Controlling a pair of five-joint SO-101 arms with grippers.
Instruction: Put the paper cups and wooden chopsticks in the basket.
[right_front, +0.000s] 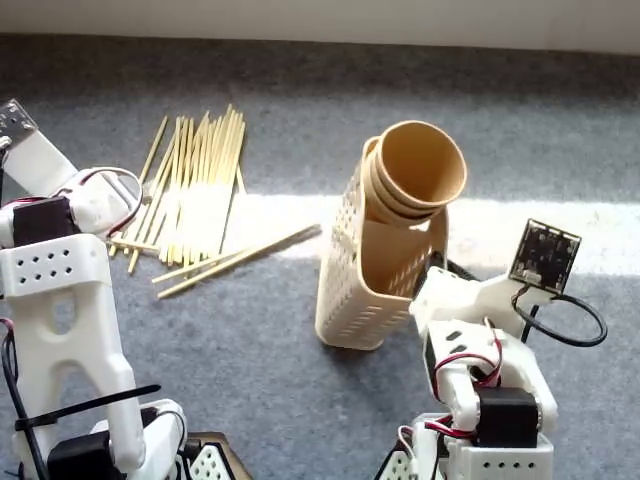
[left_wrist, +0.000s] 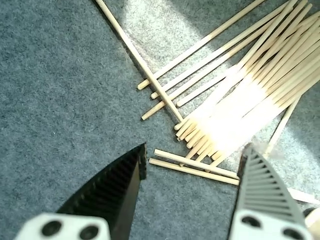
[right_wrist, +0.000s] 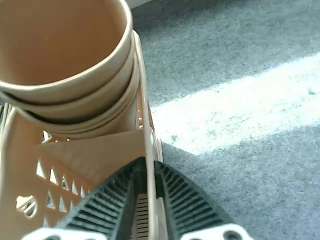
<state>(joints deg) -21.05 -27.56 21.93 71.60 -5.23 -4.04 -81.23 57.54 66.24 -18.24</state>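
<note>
Basket (right_front: 345, 290): 1, cream plastic with a perforated wall, stood on the grey bench (right_front: 250, 400) and taken as the reference. Paper cups (right_front: 420, 165): one nested stack, about 4 rims to be counted, lodged in the basket at its far end and leaning out well above its rim. Chopsticks (right_front: 195, 190): roughly two dozen, no exact count possible where they overlap, spread flat on the bench well apart from the basket on the side away from the right hand; a few strays are laid crosswise nearer the basket. None is seen inside the basket. Right hand (right_wrist: 151, 167): 1, pinched narrow on the basket's near wall. Left hand (left_wrist: 195, 152): 1, spread wide and holding nothing, hung over the near ends of the chopsticks. Risks, as judged: the basket may be tipped if it is pulled by its one gripped wall, since the stack is carried high and off-centre, and the paper cups would then be spilled. Only a few chopsticks may be caught if the left hand is shut on the fan, the rest being scattered or rolled farther from the basket. Long chopsticks may be jammed against the stack on entry, or passed out through the wall's holes.
</note>
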